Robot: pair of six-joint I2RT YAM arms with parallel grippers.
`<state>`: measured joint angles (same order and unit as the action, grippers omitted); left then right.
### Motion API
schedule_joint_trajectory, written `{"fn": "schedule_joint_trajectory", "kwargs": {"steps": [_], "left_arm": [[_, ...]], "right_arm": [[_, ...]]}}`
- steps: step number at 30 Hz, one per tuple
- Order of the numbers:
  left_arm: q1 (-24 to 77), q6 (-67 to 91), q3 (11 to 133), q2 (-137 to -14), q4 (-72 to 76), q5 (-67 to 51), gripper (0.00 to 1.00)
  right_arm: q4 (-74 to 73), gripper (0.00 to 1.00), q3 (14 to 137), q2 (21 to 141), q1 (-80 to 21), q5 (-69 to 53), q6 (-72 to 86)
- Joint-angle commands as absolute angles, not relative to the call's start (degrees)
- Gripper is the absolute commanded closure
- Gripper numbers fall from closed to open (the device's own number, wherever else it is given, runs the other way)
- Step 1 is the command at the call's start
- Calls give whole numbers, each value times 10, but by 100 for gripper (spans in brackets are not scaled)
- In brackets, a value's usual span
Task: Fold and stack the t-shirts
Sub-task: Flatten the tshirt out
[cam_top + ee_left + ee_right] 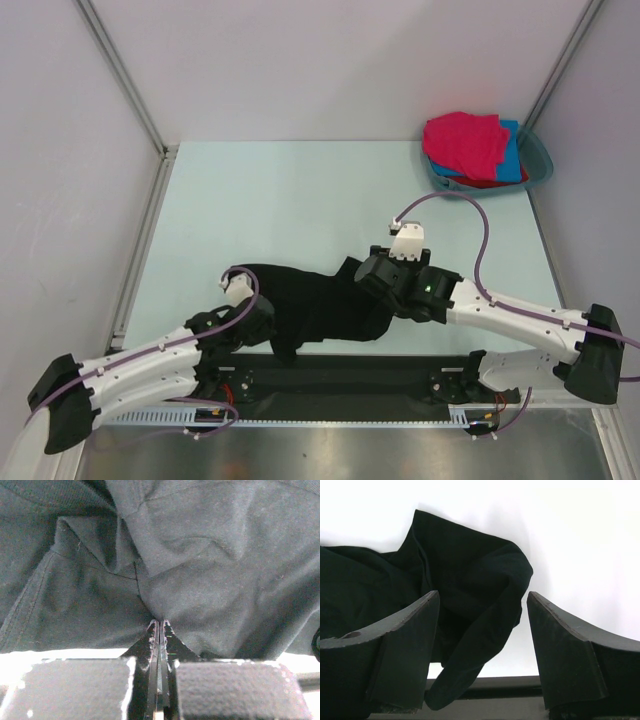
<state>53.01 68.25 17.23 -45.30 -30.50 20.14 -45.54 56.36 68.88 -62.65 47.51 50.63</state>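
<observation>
A large black t-shirt (310, 300) lies crumpled on the table near the front edge, between my two arms. My left gripper (258, 318) sits at its left end. In the left wrist view its jaws (159, 624) are pressed together, pinching a pucker of the dark cloth (200, 555). My right gripper (378, 276) is over the shirt's right end. It (482, 600) stands open, and a loose flap of the black shirt (465, 570) droops between its fingers (410, 645) without being gripped. Magenta-pink (465, 140), blue (512, 150) and red (495, 182) t-shirts are piled at the back right.
A teal plastic basin (543, 165) at the back right corner holds the coloured pile. A black rail (340, 370) runs along the near table edge between the arm bases. Metal posts and pale walls close in the left, right and back sides.
</observation>
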Motion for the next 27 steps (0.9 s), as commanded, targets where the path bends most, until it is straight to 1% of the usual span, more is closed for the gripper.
{"fn": "schedule_joint_trajectory", "kwargs": {"steps": [1, 3, 9, 10, 15, 18, 21, 23, 25, 26, 27], "left_arm": [[535, 650, 184, -439, -287, 203, 100], [537, 622, 200, -415, -289, 215, 100], [537, 562, 321, -377, -366, 291, 100], [537, 554, 350, -376, -376, 296, 100], [537, 503, 402, -369, -371, 320, 100], [536, 472, 429, -378, -361, 359, 100], [529, 438, 467, -411, -355, 425, 100], [513, 423, 496, -434, -342, 450, 100], [461, 387, 510, -441, -303, 431, 100], [440, 379, 510, -445, -288, 401, 100], [399, 359, 510, -444, -273, 385, 100]], "right_arm": [[-456, 25, 561, 679, -624, 490, 514], [-454, 25, 560, 678, -624, 490, 511], [-462, 25, 562, 672, -623, 500, 508], [-463, 25, 562, 671, -622, 501, 508], [-463, 25, 559, 671, -620, 503, 508], [-460, 25, 557, 674, -619, 503, 505], [-454, 25, 558, 679, -617, 504, 498], [-452, 25, 561, 684, -616, 504, 488], [-439, 25, 560, 687, -610, 498, 473], [-433, 25, 560, 693, -605, 477, 451], [-427, 26, 558, 696, -593, 466, 444]]}}
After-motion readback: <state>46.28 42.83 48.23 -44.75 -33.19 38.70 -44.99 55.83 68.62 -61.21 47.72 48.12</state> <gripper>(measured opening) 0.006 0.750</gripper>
